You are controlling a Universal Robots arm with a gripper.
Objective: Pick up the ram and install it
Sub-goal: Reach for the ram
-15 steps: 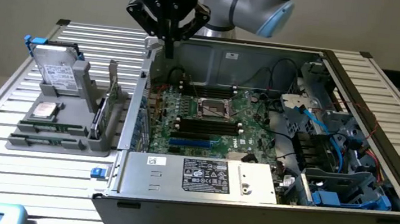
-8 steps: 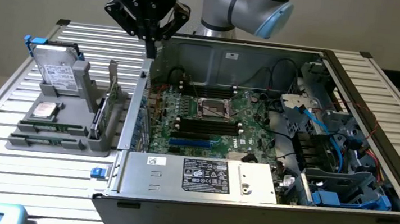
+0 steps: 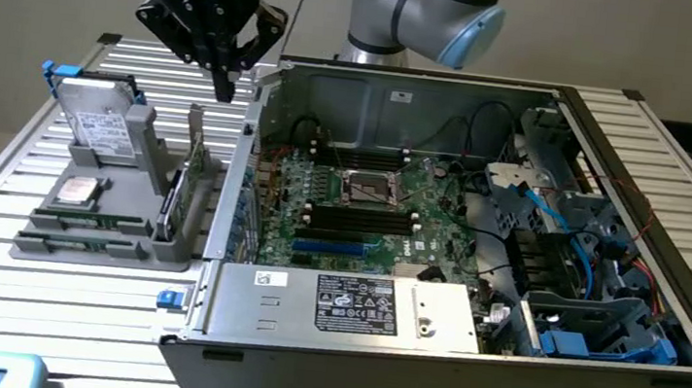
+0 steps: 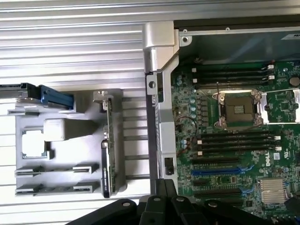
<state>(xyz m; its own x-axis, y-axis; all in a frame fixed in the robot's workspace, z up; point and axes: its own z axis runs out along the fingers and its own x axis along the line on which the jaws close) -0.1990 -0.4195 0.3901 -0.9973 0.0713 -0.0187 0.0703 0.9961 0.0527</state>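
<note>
Gripper [image 3: 223, 82] clenched shut and empty, hovering above the gap between the grey holder [image 3: 117, 256] and the open PC case [image 3: 432, 360] wall. Ram [image 3: 89, 220] stands on its long edge in a holder slot, on the exterior view's left, well apart from the gripper.

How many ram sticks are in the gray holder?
2. The first ram stick and the second ram stick sit in neighbouring slots at the gray holder's near end; none seems hidden.
</note>
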